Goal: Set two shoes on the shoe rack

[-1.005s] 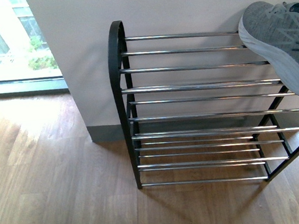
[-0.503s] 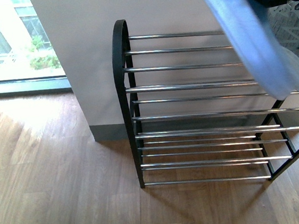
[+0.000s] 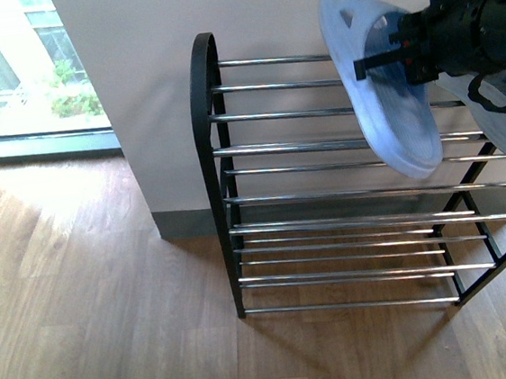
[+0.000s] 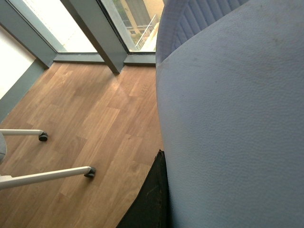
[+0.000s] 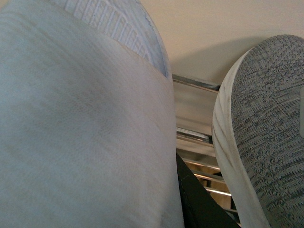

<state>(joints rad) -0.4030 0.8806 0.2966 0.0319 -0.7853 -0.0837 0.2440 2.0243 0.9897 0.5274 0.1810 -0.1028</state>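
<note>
Tool (image 3: pixel 384 53) clamps the second sneaker (image 3: pixel 378 86), open top outward, above the shoe rack (image 3: pixel 321 146); next, level it beside the shoe already there (image 5: pixel 270 133)

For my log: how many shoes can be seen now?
3. One shoe is held in the air over the shoe rack, open top facing the camera. Another sits at the rack's right end, mostly hidden, and a third is in the left gripper.

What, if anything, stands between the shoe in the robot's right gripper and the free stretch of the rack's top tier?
Nothing visible does. The carried shoe, open top toward the camera, hangs over the top rods of the shoe rack. The stretch from the left frame to the shoe looks bare. Another shoe sits on its right, which only limits room that way.
</note>
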